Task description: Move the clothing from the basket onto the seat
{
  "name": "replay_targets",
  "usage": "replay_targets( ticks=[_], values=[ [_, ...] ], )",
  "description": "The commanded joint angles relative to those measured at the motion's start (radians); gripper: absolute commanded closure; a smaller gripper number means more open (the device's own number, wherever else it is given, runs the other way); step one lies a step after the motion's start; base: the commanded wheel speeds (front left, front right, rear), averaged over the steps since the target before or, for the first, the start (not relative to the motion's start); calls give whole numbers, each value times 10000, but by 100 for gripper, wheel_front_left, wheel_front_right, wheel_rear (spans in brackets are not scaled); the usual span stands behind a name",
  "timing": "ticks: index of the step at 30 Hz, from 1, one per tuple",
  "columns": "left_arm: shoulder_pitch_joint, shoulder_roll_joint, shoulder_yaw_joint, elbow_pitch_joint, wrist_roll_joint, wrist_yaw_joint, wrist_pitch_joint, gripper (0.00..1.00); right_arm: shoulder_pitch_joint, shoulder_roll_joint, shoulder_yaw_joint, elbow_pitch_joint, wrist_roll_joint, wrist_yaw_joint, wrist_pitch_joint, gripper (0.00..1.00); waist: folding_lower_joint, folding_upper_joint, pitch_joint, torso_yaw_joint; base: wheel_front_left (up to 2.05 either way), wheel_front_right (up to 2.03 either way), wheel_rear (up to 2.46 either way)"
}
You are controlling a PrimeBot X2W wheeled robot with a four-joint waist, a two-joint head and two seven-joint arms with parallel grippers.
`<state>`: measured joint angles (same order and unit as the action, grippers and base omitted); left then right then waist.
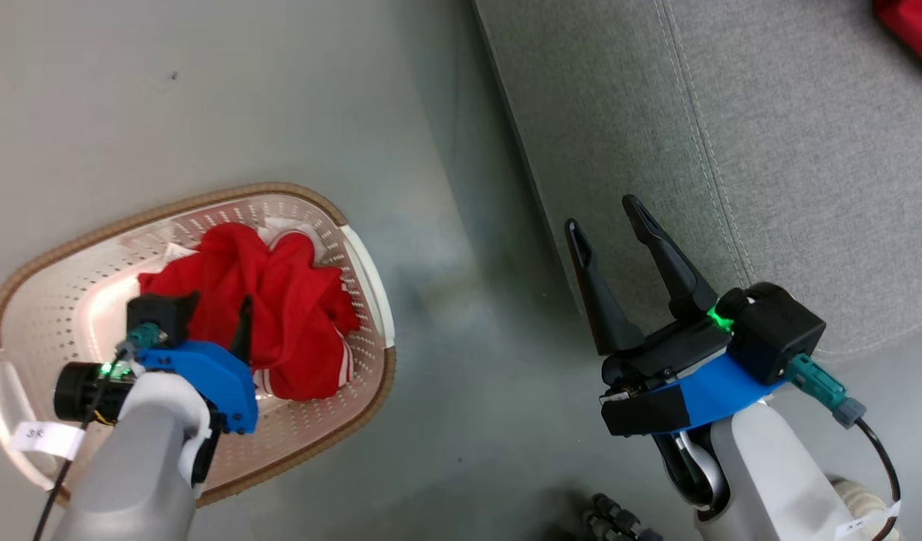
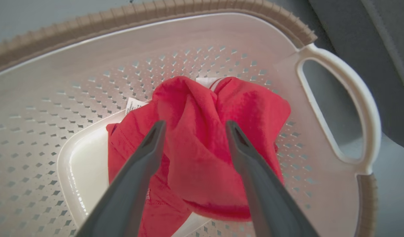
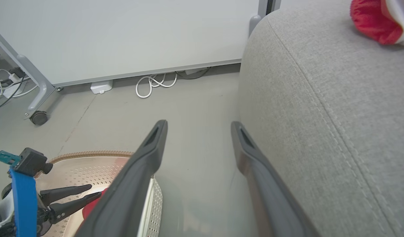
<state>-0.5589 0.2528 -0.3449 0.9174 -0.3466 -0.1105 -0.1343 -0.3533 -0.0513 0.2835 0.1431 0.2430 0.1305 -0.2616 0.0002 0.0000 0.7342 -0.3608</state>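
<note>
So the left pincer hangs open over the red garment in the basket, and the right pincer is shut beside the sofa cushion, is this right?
No. The right pincer is open; the right wrist view shows its fingers apart. Otherwise yes: the left pincer hangs open over the red garment in the basket, the right beside the sofa cushion.

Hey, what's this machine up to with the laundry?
A two-armed robot is moving clothes from a laundry basket to a sofa seat. Its left gripper, open, is poised right over a crumpled red garment in the basket, with nothing gripped yet. The right gripper, also open and empty, hangs above the floor beside the seat. A second red garment lies further along the seat.
</note>
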Motion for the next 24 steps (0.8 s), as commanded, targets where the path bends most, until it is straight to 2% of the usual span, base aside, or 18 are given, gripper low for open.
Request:
replay_targets(
  ticks=[1, 13, 24],
  values=[
    [-279, 90, 57, 141, -75, 77, 66, 0, -202, 16, 29, -88, 101, 5, -48, 0, -2, 0, 286, -209, 0, 0, 0],
    [-1145, -102, 429, 1570, -732, 457, 1650, 0, -426, 16, 217, -329, 215, 5, -45, 0, -2, 0, 872, -428, 0, 0, 0],
    [-1399, -249, 405, 2078, -1062, 316, 2441, 0, -521, 16, 352, -423, 268, 5, -45, 0, -2, 0, 1154, -535, 0, 0, 0]
  ],
)
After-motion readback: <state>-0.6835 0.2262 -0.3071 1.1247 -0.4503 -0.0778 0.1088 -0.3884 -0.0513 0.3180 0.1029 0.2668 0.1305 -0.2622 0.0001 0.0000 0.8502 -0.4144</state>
